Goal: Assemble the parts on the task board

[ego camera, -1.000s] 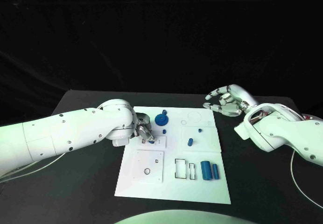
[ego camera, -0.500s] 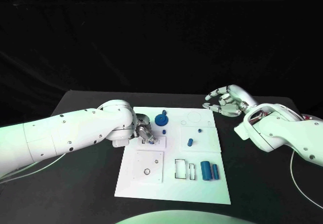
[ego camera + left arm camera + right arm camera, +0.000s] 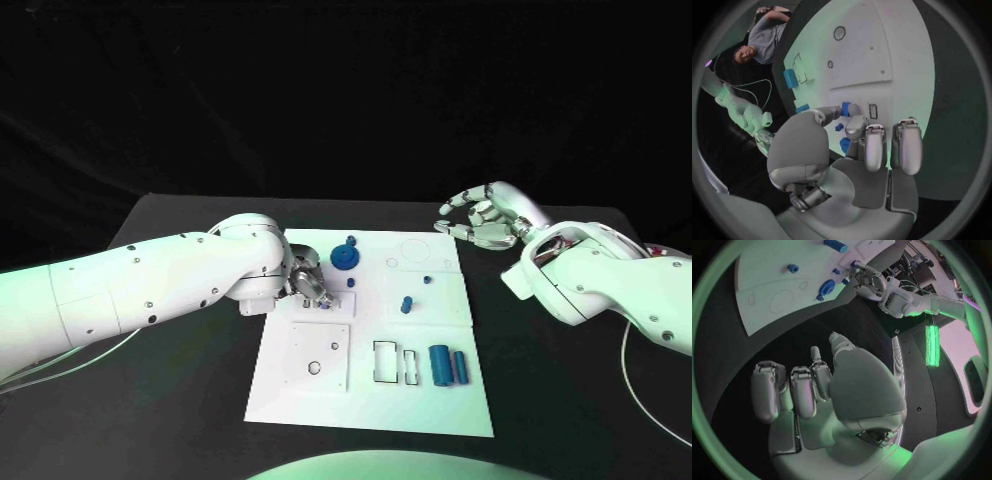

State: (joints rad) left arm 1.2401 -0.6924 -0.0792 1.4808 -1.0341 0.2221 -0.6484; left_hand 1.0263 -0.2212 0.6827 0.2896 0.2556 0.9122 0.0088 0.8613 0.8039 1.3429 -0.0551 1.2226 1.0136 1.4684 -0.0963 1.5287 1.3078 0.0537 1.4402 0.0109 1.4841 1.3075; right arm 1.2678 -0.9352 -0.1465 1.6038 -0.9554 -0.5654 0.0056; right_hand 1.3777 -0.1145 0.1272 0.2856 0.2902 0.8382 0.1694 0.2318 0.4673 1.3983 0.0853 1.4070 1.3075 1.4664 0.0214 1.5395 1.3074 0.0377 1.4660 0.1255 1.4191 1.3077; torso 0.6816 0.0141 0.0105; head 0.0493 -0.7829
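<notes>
The task board point(image 3: 368, 395) lies in the middle of the surface point(image 3: 173, 400). The left robot hand point(image 3: 309, 283) is at the board's left edge and pinches a small blue part point(image 3: 846, 108) between thumb and finger, probably to seat it. The right robot hand point(image 3: 482, 218) waits beside the far right corner, loosely curled and holding nothing.

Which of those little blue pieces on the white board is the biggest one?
The thick blue cylinder near the board's front right corner. It is long and thick; the others are a round disc, slim cylinders or tiny pegs.
</notes>
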